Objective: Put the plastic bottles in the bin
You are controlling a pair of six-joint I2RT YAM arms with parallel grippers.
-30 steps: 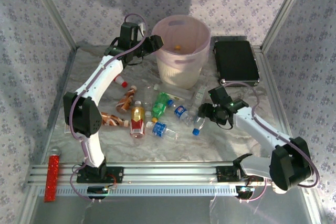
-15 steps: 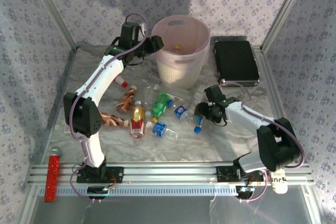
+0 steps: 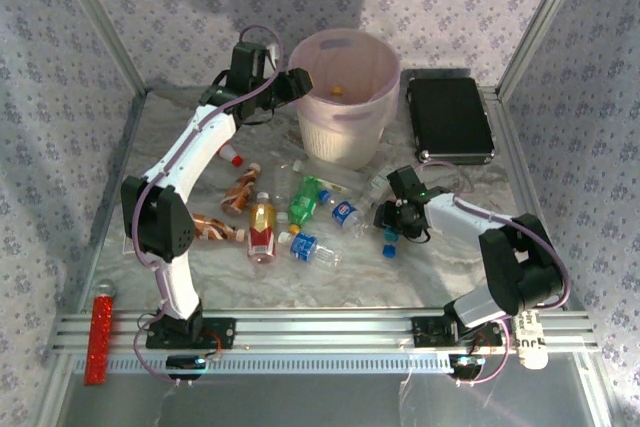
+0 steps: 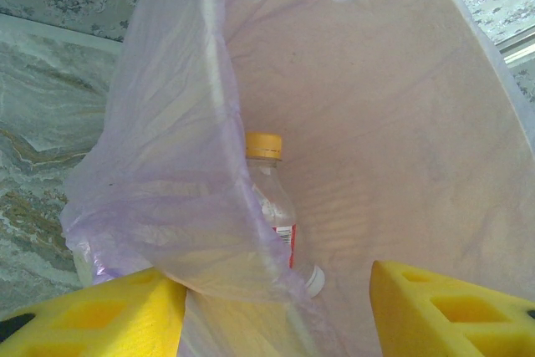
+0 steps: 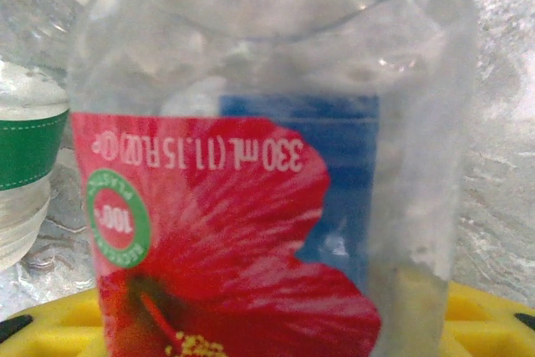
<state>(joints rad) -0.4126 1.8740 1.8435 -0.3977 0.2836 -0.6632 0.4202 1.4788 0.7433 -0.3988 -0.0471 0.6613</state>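
Observation:
The bin (image 3: 345, 132) stands at the back middle of the table. My left gripper (image 3: 295, 82) is at its left rim, open, one finger outside the wall and one inside (image 4: 276, 315). Inside the bin (image 4: 401, 123) lies a clear bottle with an orange cap (image 4: 263, 146). My right gripper (image 3: 392, 219) is low on the table to the right of the bottle pile, shut on a clear bottle with a blue cap (image 3: 389, 246). That bottle's red flower label (image 5: 234, 232) sits between my yellow fingers (image 5: 267, 332). Several more bottles, amber (image 3: 262, 222), green (image 3: 305, 199) and clear (image 3: 345, 214), lie mid-table.
A flat black case (image 3: 448, 117) lies right of the bin. A red bar (image 3: 100, 337) rests at the near left by the rail. Another bottle with a green label (image 5: 25, 148) lies close beside the held one. Patterned walls enclose the table.
My right gripper's jaws have closed on the blue-capped bottle, and its cap has shifted to the right. The right arm's elbow has swung in towards the base. The left arm has not moved.

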